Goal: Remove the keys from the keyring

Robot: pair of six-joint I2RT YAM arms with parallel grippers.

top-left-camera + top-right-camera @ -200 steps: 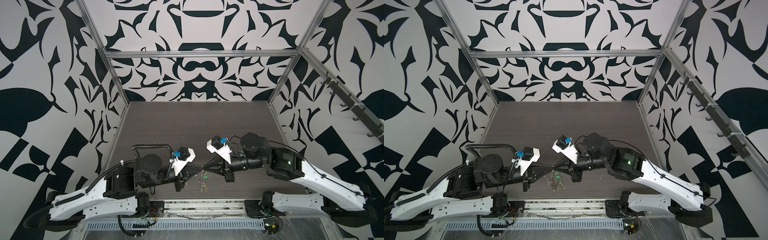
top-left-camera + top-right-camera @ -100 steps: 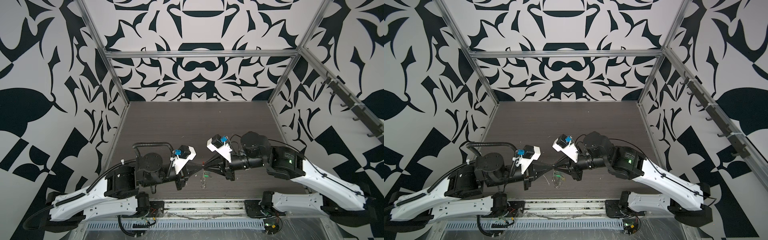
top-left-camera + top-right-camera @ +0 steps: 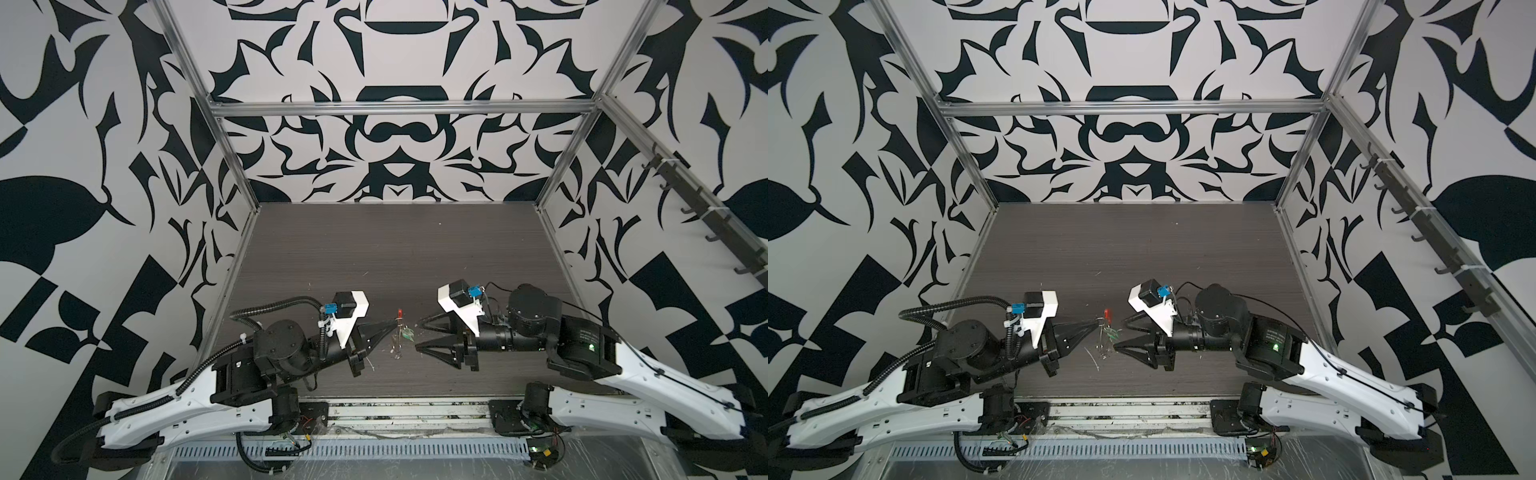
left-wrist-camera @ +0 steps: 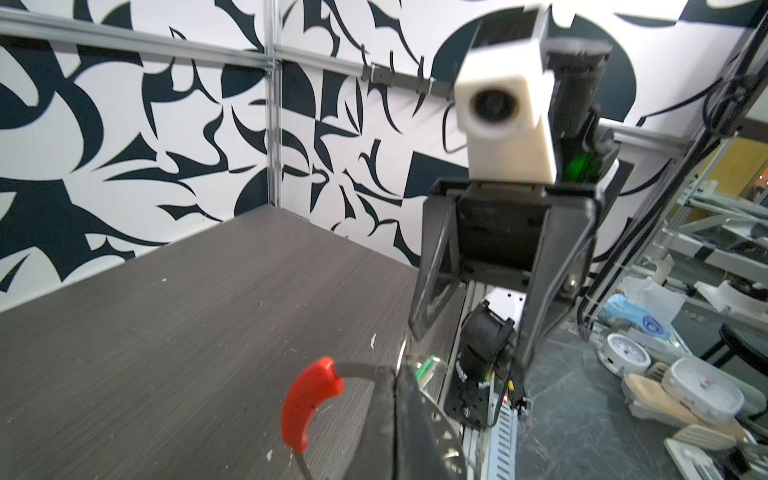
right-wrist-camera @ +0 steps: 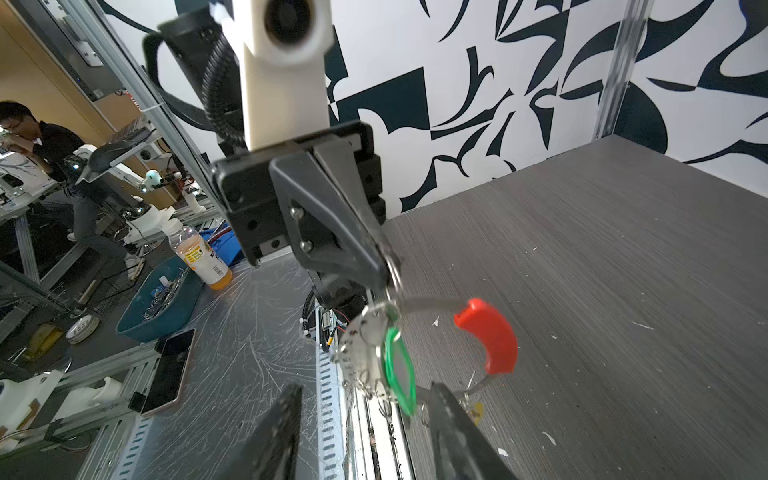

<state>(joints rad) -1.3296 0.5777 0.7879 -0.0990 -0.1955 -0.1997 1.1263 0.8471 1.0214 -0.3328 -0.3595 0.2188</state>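
Both top views: left gripper (image 3: 391, 323), fingers shut on the large thin grey wire keyring with curved red plastic sleeve (image 3: 400, 312), holds it above the dark tabletop (image 3: 395, 249); right gripper (image 3: 419, 333), fingers parted, empty, just beside.
Left wrist: sleeve beside the shut fingers.
Right wrist: small silver keys (image 5: 360, 353), green- and yellow-tagged, dangle from the wire.
Judged light, stiff, slippery, swinging; grip a key's flat head.

Bright, even, diffuse light filled the scene, leaving only soft shadows on the dark table (image 3: 415, 257). Both top views were sharp, with the walls (image 3: 83, 166) bowed at the edges. In the right wrist view, the keys (image 5: 359, 353) looked slightly blurred.
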